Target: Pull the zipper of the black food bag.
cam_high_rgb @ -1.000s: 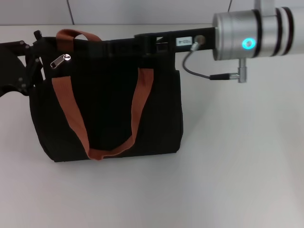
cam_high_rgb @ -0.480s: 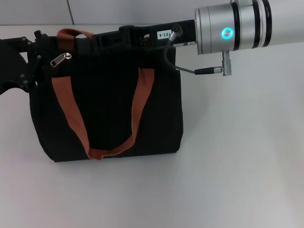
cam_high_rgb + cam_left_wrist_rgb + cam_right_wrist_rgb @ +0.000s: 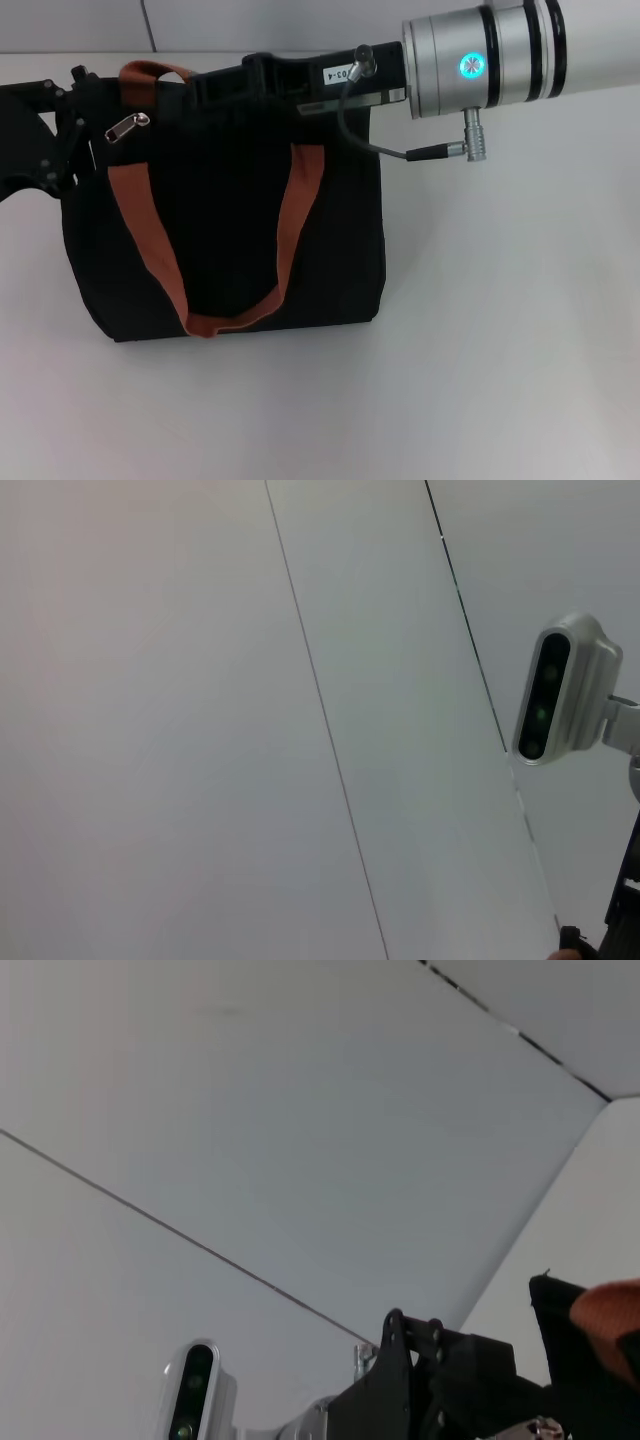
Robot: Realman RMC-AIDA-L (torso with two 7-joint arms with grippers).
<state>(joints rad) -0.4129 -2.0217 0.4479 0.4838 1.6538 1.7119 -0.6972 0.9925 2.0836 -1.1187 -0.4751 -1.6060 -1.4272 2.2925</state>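
Observation:
The black food bag (image 3: 230, 230) lies on the white table with two brown-orange straps (image 3: 150, 250). The silver zipper pull (image 3: 128, 127) sits near the bag's top left corner. It also shows in the right wrist view (image 3: 535, 1428). My left gripper (image 3: 62, 135) rests against the bag's top left corner, just left of the pull. It also shows in the right wrist view (image 3: 430, 1360). My right gripper (image 3: 205, 88) reaches in from the right along the bag's top edge. Its tip is a short way right of the pull and blends into the black fabric.
The white table (image 3: 500, 330) runs right of and in front of the bag. A pale panelled wall (image 3: 300, 25) stands behind it. The right arm's silver wrist (image 3: 490, 60) and its cable (image 3: 400, 150) hang over the bag's top right corner.
My right arm has moved left along the bag's top edge, closer to the zipper pull. The left gripper, the bag and the pull have stayed where they were.

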